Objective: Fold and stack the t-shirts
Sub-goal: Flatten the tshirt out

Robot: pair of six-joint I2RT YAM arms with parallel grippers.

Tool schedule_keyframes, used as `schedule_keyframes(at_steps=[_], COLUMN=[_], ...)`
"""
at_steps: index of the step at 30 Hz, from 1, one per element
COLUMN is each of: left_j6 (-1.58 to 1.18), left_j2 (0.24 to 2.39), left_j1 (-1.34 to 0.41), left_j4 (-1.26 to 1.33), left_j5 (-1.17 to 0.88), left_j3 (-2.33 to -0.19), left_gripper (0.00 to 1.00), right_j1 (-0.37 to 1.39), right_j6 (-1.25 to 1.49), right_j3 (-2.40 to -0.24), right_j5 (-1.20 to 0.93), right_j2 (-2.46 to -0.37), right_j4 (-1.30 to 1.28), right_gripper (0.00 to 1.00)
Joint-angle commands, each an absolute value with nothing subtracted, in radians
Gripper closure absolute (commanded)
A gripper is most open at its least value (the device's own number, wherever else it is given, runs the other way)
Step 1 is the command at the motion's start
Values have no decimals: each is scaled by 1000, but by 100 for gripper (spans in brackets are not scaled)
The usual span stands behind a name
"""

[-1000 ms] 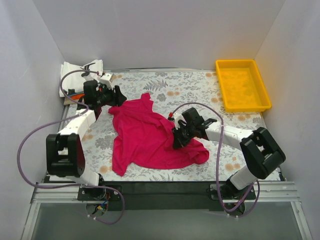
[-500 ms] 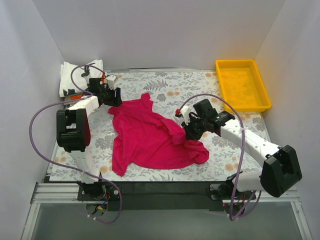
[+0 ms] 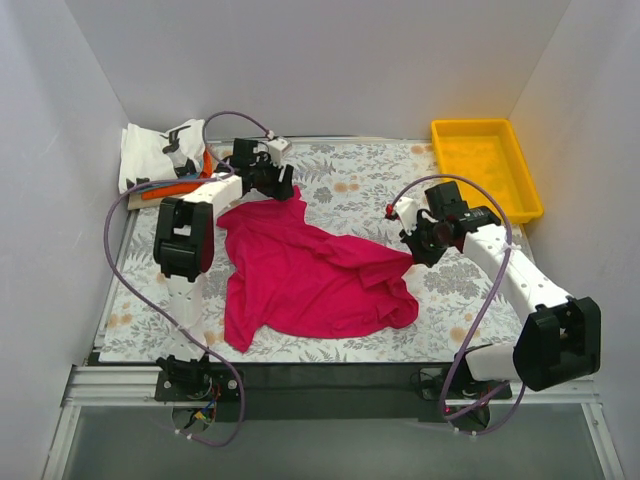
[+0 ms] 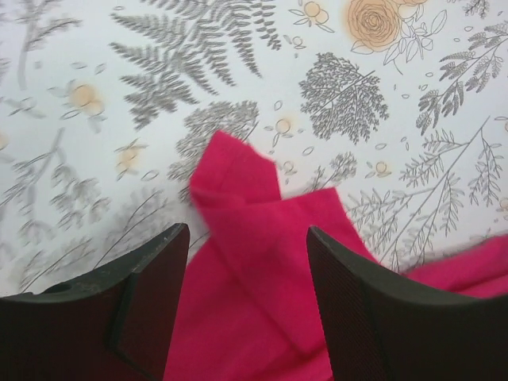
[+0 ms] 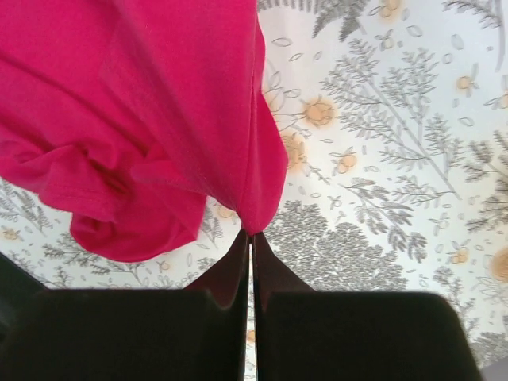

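Observation:
A magenta-red t-shirt (image 3: 300,280) lies crumpled on the floral tablecloth (image 3: 350,180). My right gripper (image 3: 412,252) is shut on the shirt's right edge (image 5: 250,198) and holds it lifted above the cloth. My left gripper (image 3: 288,186) is open over the shirt's far tip (image 4: 230,171), its fingers on either side and not gripping it. A stack of folded shirts sits at the back left, with a white black-printed one (image 3: 160,150) on top of an orange one (image 3: 180,185).
A yellow plastic tray (image 3: 485,168) stands at the back right corner. White walls close in the table on three sides. The cables loop over both sides of the table.
My right gripper has pulled the shirt's right edge toward the back right, stretching the cloth. My left gripper has moved right from the back left stack to the shirt's far tip.

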State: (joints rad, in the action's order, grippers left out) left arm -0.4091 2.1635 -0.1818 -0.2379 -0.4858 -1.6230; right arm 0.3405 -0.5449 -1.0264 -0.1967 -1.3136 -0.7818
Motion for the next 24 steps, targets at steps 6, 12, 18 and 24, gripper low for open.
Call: schedule_keyframes(at_steps=[6, 12, 18, 24], left_j6=[-457, -564, -666, -658], left_j2=[2292, 2192, 1750, 1467], left_j1=[-258, -194, -2, 31], left_j4=[-255, -262, -247, -229], left_j5=[-328, -362, -509, -482], left_j3=[-1720, -1764, -1704, -1588], left_gripper=[60, 100, 100, 100], right_j1=[302, 264, 232, 230], right_j6=[-686, -752, -880, -930], right_j3=[-1209, -1354, -1469, -1602], right_j5=[-175, -83, 60, 144], right_j2=[-1408, -1439, -1393, -1373], right_j4=[-856, -867, -862, -854], right_gripper=[99, 99, 99, 99])
